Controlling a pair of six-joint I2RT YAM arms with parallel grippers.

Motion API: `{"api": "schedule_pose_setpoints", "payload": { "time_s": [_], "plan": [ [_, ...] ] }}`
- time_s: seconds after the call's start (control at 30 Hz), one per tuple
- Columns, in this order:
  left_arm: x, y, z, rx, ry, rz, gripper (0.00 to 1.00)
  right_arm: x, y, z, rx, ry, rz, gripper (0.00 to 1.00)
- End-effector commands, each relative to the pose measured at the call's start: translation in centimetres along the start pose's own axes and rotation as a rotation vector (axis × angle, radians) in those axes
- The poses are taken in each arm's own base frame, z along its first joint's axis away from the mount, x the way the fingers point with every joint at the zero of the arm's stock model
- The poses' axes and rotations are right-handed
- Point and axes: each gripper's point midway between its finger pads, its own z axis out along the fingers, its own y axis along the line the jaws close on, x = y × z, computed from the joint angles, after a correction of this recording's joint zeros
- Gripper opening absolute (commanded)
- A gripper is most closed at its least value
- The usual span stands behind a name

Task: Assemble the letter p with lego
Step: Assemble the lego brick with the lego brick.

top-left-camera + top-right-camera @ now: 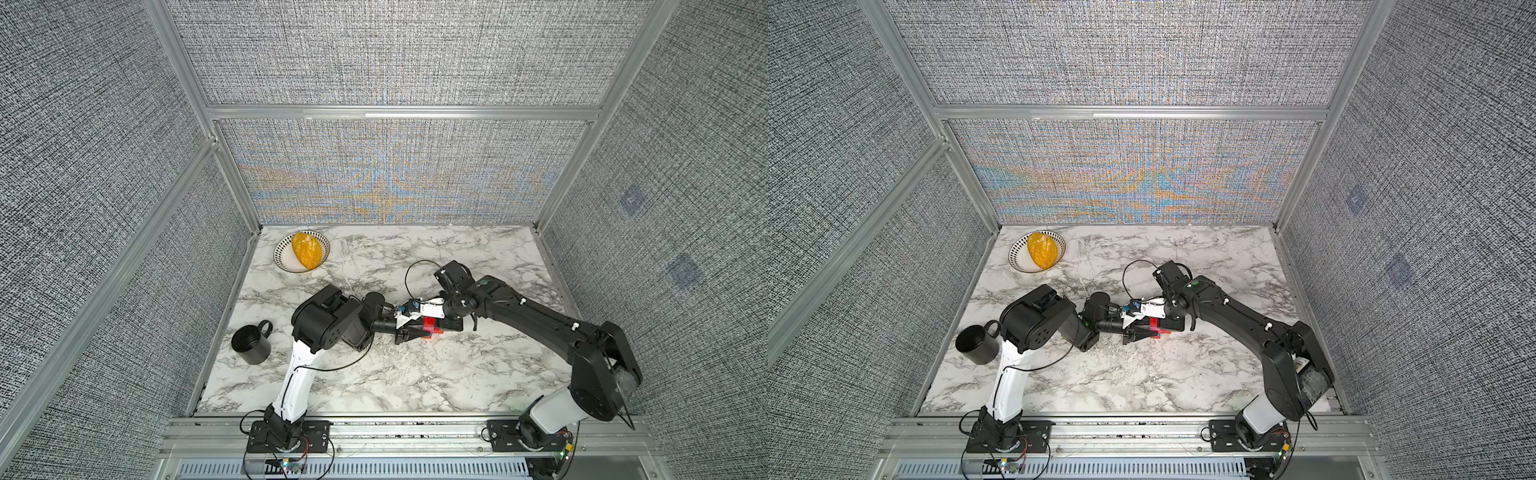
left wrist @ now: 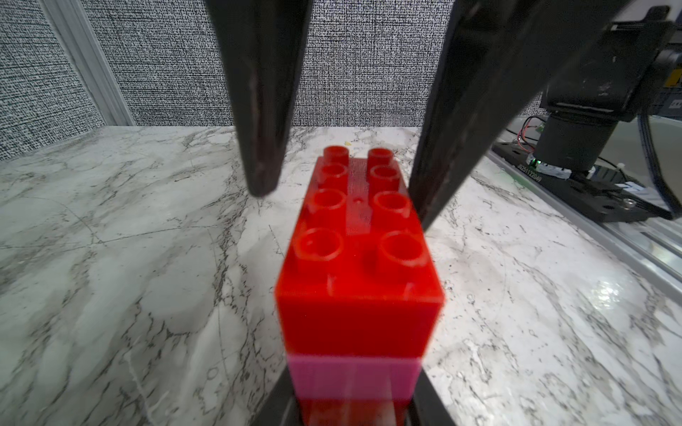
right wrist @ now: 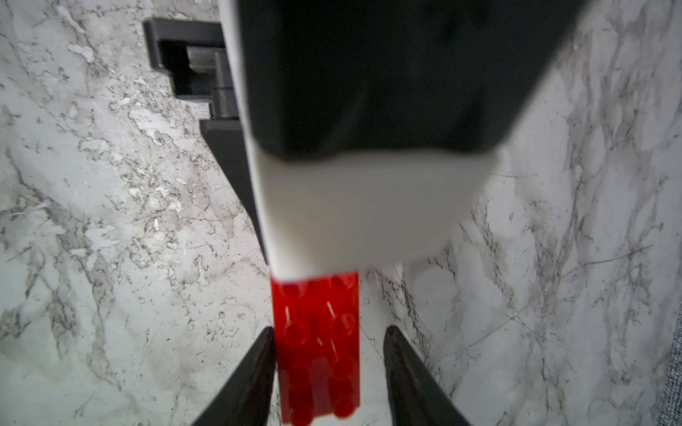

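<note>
Marbled tabletop (image 1: 415,382) is seen beneath the letter p (image 2: 358,321), a red-and-pink studded stack near centre, clamped from 9 o'clock by the left gripper (image 1: 417,331), straddled from 3 o'clock by the parted right gripper (image 3: 331,330), while print on a black base plate (image 2: 590,201) is too blurred to be read.

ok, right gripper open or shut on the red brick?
Open: the right gripper straddles the red brick, with a clear gap beside one finger.
</note>
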Motion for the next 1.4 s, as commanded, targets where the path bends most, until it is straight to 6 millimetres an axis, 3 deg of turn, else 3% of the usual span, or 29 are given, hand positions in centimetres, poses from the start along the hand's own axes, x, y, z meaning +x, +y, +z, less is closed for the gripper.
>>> {"api": "schedule_pose_setpoints", "payload": {
  "time_s": [0.0, 0.13, 0.27, 0.4, 0.53, 0.6, 0.67, 0.83, 1.07, 1.23, 1.37],
  "plan": [
    [6.3, -0.7, -0.7, -0.044, 0.198, -0.23, 0.0, -1.3, -1.0, -1.5, 0.042, -0.085, 0.033, 0.61],
    [6.2, -0.7, -0.7, -0.043, 0.193, -0.228, 0.0, -2.1, -1.9, -3.6, 0.089, -0.161, 0.05, 0.74],
    [5.6, -0.6, -0.7, -0.042, 0.181, -0.226, 0.0, -2.8, -2.9, -6.4, 0.166, -0.244, 0.063, 0.75],
    [5.4, -0.5, -0.7, -0.044, 0.178, -0.229, 0.0, -3.1, -2.6, -8.4, 0.205, -0.312, 0.053, 0.74],
    [5.6, -0.5, -0.6, -0.046, 0.179, -0.236, 0.0, -2.5, -3.1, -8.0, 0.226, -0.286, 0.131, 0.66],
    [5.4, -0.4, -0.6, -0.048, 0.176, -0.234, 0.0, -2.6, -3.9, -8.2, 0.251, -0.296, 0.198, 0.38],
    [5.4, -0.4, -0.6, -0.047, 0.175, -0.236, 0.0, -2.6, -4.1, -8.2, 0.26, -0.317, 0.262, 0.26],
    [5.5, -0.5, -0.6, -0.043, 0.175, -0.239, 0.0, -3.0, -2.0, -6.4, 0.147, -0.365, 0.37, 0.25],
    [5.5, -0.5, -0.6, -0.042, 0.176, -0.238, 0.0, -1.9, 0.2, -2.9, 0.031, -0.261, 0.44, 0.24],
    [5.5, -0.5, -0.6, -0.041, 0.177, -0.241, 0.0, -1.8, -0.5, -2.7, 0.071, -0.216, 0.575, 0.27],
    [5.7, -0.5, -0.6, -0.043, 0.182, -0.245, 0.0, -3.0, -1.5, -4.0, 0.173, -0.182, 0.788, 0.31]
  ]
}}
